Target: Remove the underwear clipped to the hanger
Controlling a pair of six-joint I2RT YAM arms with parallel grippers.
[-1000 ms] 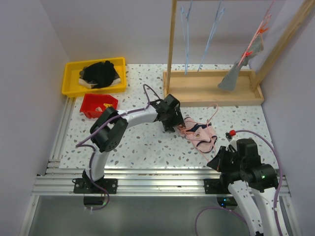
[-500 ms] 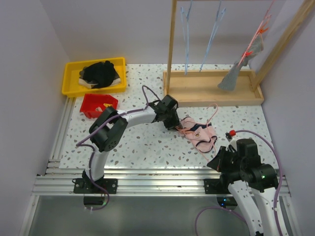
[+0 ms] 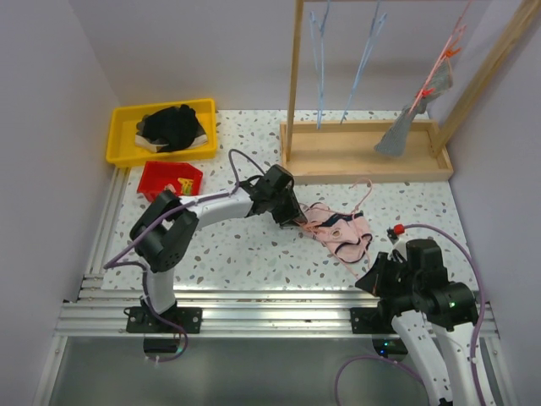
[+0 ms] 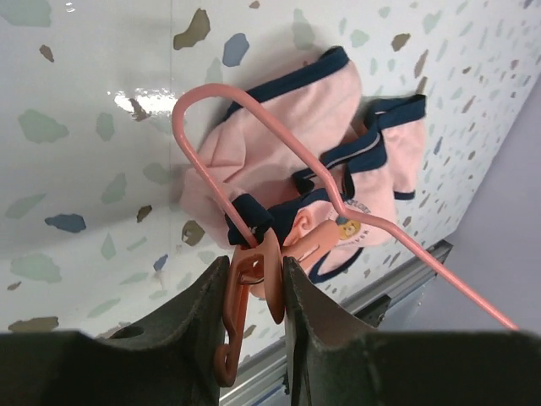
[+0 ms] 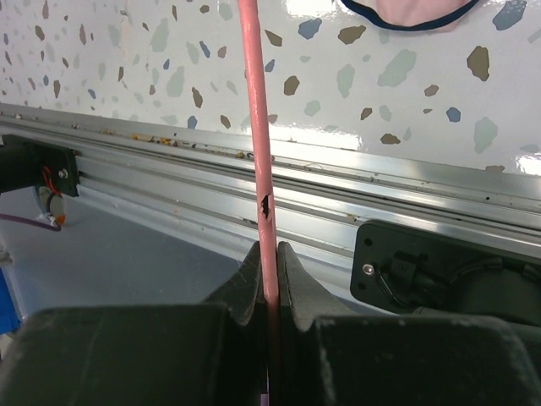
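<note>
My left fingers pinch the clip biting the pink underwear, which lies on the bench just beyond them, while my right fingers press tight on the hanger, whose long wire runs between both arms.

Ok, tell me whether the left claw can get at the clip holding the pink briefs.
Probably yes: the left claw is closed around the pink clip pinching the pink briefs to the hanger, and nothing lies over it.
</note>
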